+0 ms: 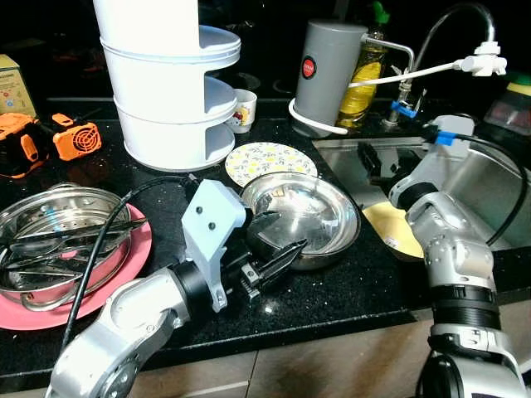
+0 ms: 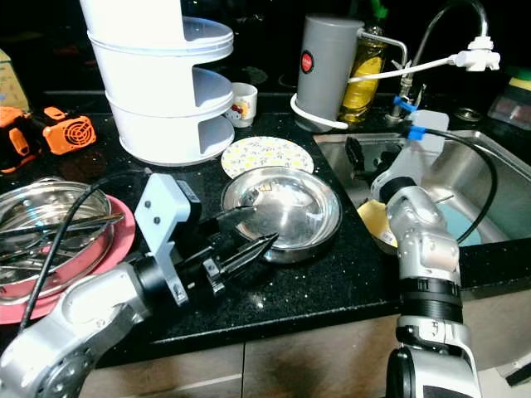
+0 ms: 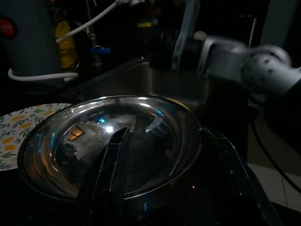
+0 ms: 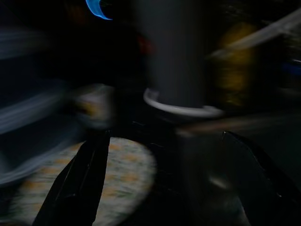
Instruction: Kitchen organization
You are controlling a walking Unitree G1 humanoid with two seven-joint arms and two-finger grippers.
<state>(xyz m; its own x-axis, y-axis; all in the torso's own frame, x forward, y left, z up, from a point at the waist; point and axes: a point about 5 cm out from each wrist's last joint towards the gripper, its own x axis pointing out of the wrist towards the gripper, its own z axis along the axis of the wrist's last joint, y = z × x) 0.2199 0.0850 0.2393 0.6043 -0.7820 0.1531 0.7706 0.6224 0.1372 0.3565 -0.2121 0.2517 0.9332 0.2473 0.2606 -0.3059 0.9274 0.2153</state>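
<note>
- Steel bowl [image 1: 303, 215] sits mid table [image 1: 348, 290], just left of the sink [image 2: 489, 178]; patterned plate [image 1: 270, 160] touches its far rim.
- Left end effector [image 2: 249, 228] is open, straddling the bowl's near-left rim: one finger over the inside, the other outside and lower. Not yet clamped, I judge.
- Left wrist view confirms it: bowl wall sits between the two black fingers [image 3: 110, 165].
- Right end effector [image 4: 164, 183] is open; its wrist view is blurred, looks aimed at the patterned plate and grey canister [image 1: 328, 70], hard to be sure. Right arm [image 1: 440, 224] reaches over the sink edge.
- Left side: pink plate [image 1: 124, 274] carrying a steel steamer basket [image 1: 50, 215] with tongs lying in it. White tiered rack [image 1: 166, 83] far left, small cup [image 1: 243, 109] beside it, orange tool [image 1: 70, 137] far left edge.
- Step in hand, my guess: grab the bowl by the rim to move it.
- To do it well: push fingers deeper over the rim before closing, squeeze firmly since thin polished steel slips, lift level.
- Risk: bowl pivots on a one-sided pinch, or drags the patterned plate.
</note>
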